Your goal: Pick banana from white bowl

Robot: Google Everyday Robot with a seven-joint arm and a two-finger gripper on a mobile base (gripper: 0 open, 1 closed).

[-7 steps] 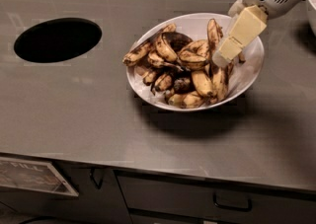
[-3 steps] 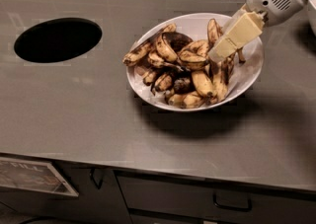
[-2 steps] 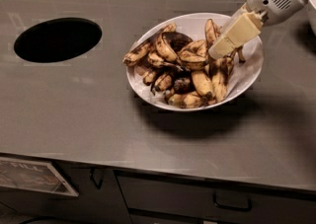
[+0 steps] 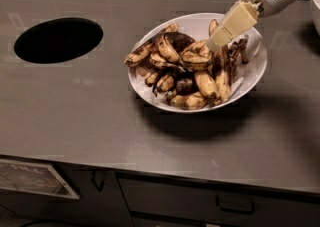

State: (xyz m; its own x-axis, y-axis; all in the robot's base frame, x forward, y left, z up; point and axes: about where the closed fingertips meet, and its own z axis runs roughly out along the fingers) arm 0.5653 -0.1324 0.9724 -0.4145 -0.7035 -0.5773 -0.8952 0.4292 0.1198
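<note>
Noted hand (image 4: 214, 45) low over right side of white bowl (image 4: 254, 66) on tabletop (image 4: 75, 116), tip at far end of banana (image 4: 222, 77). Found banana lying just below hand, among shorter bananas (image 4: 205, 83). Cannot tell grip.

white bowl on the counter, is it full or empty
Full: the large round glossy white bowl holds a heap of brown-spotted yellow bananas. The robot's cream claw is at the pile's far side.
</note>
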